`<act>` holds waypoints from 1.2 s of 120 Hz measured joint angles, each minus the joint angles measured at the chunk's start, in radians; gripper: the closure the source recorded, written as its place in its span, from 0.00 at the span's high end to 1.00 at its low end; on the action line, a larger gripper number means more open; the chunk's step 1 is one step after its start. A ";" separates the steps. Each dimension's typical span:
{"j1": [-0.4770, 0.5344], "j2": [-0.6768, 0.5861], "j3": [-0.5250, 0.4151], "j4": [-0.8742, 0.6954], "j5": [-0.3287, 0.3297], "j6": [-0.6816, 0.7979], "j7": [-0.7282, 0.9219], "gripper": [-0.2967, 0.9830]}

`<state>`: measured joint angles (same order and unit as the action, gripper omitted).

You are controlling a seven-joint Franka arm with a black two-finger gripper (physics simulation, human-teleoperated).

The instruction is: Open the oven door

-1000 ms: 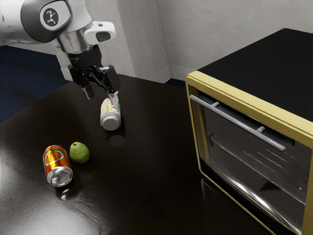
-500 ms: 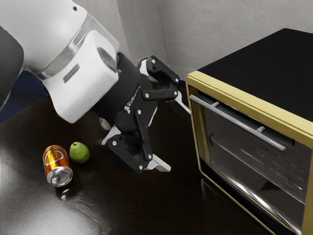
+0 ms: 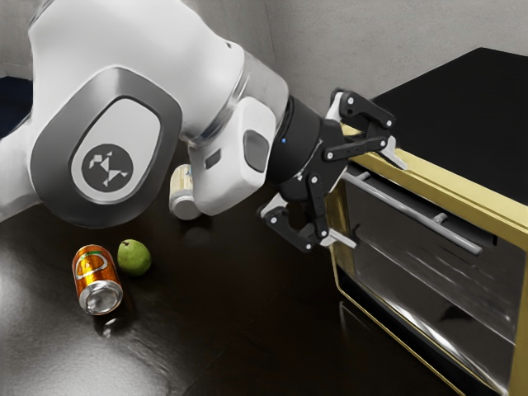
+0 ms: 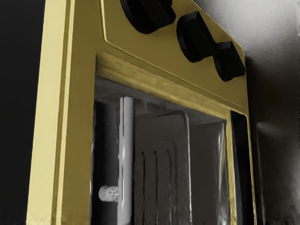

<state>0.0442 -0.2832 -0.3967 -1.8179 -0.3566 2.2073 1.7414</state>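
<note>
Claw (image 3: 371, 198) spread wide, gripping nothing, near one end of the handle (image 3: 412, 212). That bar runs lengthwise along the top of the shut oven door (image 3: 412, 285), which faces the exterior view's lower left, at the exterior view's right.

Arm (image 3: 136, 91) stretched out, gripper (image 3: 374, 199) open.
The white arm reaches in from the exterior view's left, its wrist (image 3: 235, 157) leading toward the right; the black gripper's two fingers (image 3: 394, 155) stand wide apart, one above the other, tips pointing toward that view's right.
</note>
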 joint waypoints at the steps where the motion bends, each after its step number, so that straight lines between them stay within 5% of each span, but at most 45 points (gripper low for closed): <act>1: 0.001 0.000 0.000 -0.002 0.000 0.002 0.007 0.77; 54: 0.006 -0.059 0.031 -0.070 0.005 0.015 0.260 0.77; 110: 0.005 0.126 0.057 -0.002 0.000 0.048 0.374 0.77; 144: 0.006 0.122 0.057 -0.022 -0.006 -0.002 0.381 0.78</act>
<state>0.0505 -0.1613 -0.3399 -1.8403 -0.3629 2.2054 2.1228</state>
